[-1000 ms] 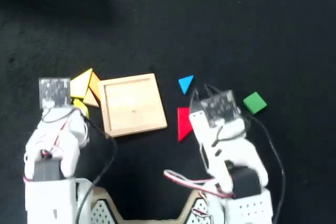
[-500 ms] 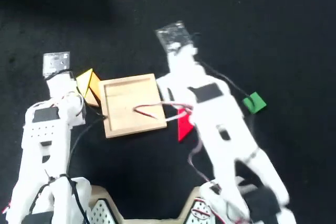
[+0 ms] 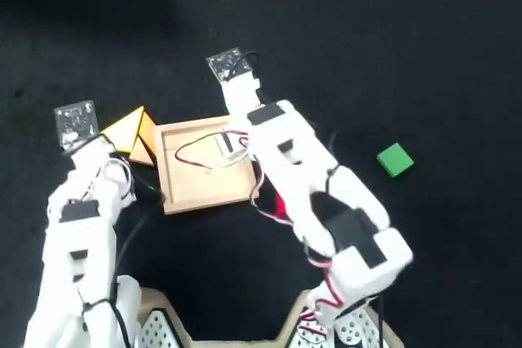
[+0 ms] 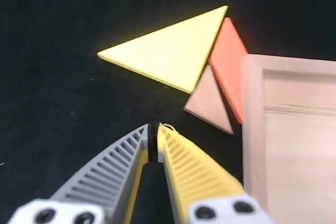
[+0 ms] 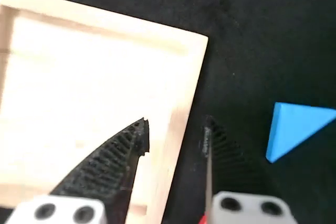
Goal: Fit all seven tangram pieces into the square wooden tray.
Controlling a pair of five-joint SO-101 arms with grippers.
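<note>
I am reading the right gripper (image 5: 176, 129) as open and empty, its jaws straddling one wall of the wooden tray (image 5: 84, 77). The blue triangle (image 5: 294, 127) is lying on the bench (image 5: 273, 35) near that wall. The left gripper (image 4: 156, 128) is sitting closed on nothing, near the yellow triangle (image 4: 168, 51), orange piece (image 4: 231, 66) and tan triangle (image 4: 210, 103), which are clustering beside the tray's opposite wall. The green square (image 3: 395, 159) is lying well apart.

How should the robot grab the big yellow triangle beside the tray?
Probably from straight above, since the yellow triangle lies flat on the table. Pinch its two free edges, toward the pointed corner away from the wooden tray; the third edge sits against the orange piece, leaving no finger room. The left gripper, shut, would need to open first.
</note>
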